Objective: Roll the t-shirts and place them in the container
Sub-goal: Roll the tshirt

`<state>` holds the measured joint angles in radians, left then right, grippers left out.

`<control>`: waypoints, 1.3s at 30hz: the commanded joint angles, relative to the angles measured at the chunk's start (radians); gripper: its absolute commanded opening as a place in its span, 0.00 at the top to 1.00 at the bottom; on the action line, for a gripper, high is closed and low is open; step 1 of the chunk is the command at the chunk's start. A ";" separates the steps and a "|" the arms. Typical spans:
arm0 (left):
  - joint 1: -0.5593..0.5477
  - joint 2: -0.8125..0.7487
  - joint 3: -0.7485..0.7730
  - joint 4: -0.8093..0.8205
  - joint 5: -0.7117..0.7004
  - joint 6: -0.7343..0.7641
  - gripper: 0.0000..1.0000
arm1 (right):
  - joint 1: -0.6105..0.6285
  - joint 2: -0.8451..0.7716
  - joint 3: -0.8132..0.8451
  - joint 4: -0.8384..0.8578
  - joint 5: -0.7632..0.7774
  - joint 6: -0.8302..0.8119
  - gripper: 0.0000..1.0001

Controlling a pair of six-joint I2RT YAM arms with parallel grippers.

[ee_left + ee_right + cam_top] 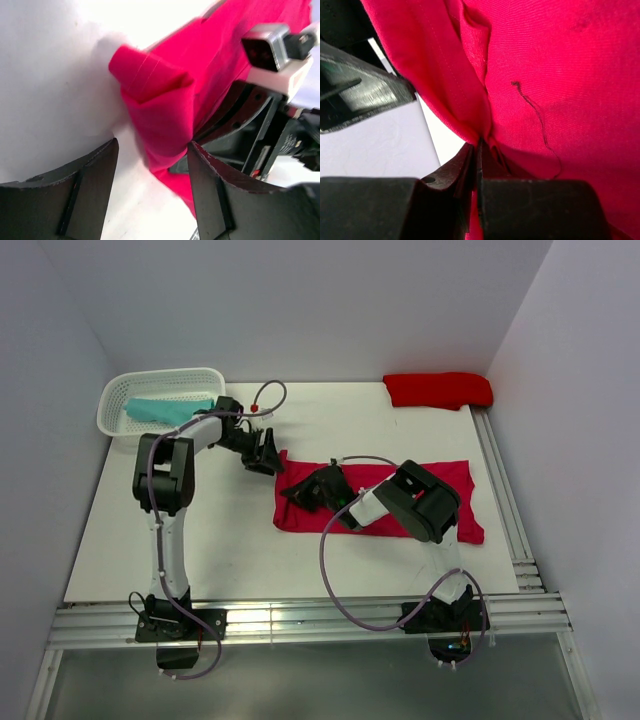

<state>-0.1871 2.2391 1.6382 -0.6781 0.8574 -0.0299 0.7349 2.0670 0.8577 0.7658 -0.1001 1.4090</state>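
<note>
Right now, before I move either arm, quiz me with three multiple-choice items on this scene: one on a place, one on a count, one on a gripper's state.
1. Where does the teal t-shirt lie?
A. in the white basket
B. on the floor
C. pinned to the wall

2. How many t-shirts show?
A. two
B. three
C. four

3. How is the right gripper?
A. wide open
B. shut on nothing
C. shut on the crimson t-shirt

Answers:
1 A: the top view shows the teal cloth inside the lattice walls.
2 B: teal, crimson, and the scarlet t-shirt at the far right.
3 C: its wrist view shows the closed fingers pinching the crimson cloth's edge.
</note>
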 commanded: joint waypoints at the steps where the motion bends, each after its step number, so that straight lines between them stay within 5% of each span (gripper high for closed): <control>1: -0.005 0.043 0.005 0.103 0.011 -0.051 0.36 | -0.009 0.030 -0.028 -0.049 -0.006 -0.005 0.96; 4: -0.005 0.068 0.026 0.109 0.008 -0.073 0.41 | -0.009 0.036 -0.029 -0.045 -0.007 -0.005 0.97; 12: -0.061 0.083 0.083 0.037 -0.203 -0.070 0.86 | -0.008 0.019 -0.009 -0.109 0.010 -0.047 0.97; 15: -0.095 0.071 0.104 -0.003 -0.332 -0.054 0.97 | -0.008 -0.008 0.003 -0.169 0.025 -0.080 0.87; 22: -0.156 0.042 0.081 -0.024 -0.520 -0.008 1.00 | 0.003 -0.117 0.033 -0.347 0.085 -0.153 0.50; 39: -0.201 0.059 0.121 -0.066 -0.621 0.001 1.00 | 0.161 -0.196 0.247 -0.813 0.283 -0.243 0.42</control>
<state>-0.3878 2.2505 1.7695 -0.7242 0.3634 -0.0673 0.8658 1.8984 1.0672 0.0803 0.1230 1.1904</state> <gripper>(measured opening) 0.100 0.581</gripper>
